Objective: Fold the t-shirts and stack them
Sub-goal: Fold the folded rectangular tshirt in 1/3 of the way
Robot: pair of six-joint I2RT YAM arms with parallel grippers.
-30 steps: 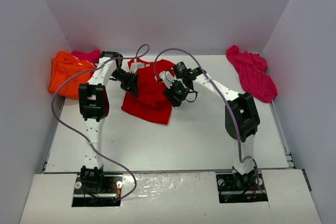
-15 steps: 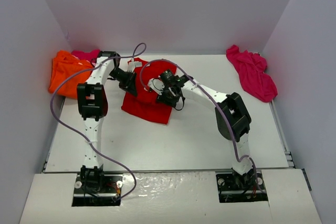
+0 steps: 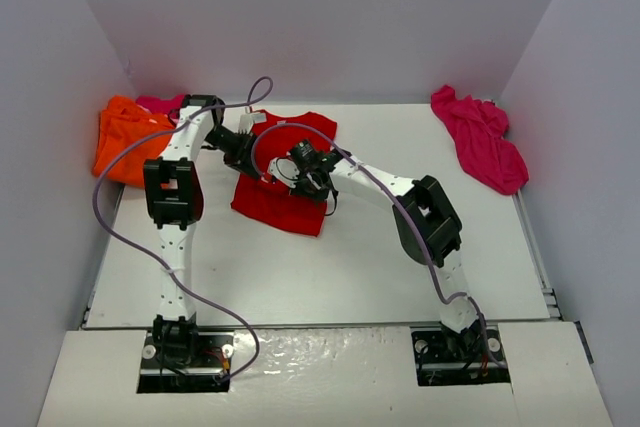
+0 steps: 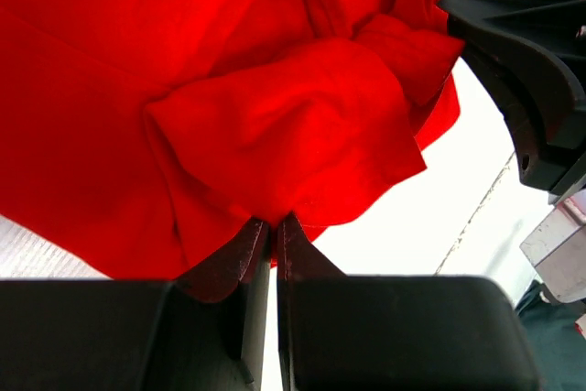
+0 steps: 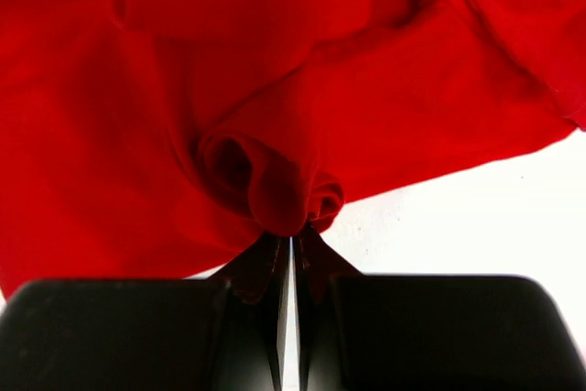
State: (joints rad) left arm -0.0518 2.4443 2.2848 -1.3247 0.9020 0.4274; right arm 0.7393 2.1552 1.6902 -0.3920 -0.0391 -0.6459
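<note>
You have four t-shirts in view: one red t-shirt (image 3: 283, 202), one orange t-shirt (image 3: 122, 137) and two magenta ones. The red t-shirt lies rumpled at the far middle of the table (image 3: 380, 257), between the two arms. The orange t-shirt is heaped at the far left corner. One magenta t-shirt (image 3: 165, 104) peeks out just behind it, and the other magenta t-shirt (image 3: 480, 137) lies at the far right, well apart.

Your left gripper (image 4: 273, 226) is pressed together on a fold of the red t-shirt at its left edge. Your right gripper (image 5: 291, 243) pinches a rolled bunch of the same cloth.

A second ago the right gripper hung half spread at the shirt's right side. It has since moved down and slightly left, still at the shirt's right side, and clamped down. The left pinch has not changed.

Two purple cables (image 3: 110, 207) loop off the arms. One arcs over the shirt's far part, and the right forearm crosses its right side.
</note>
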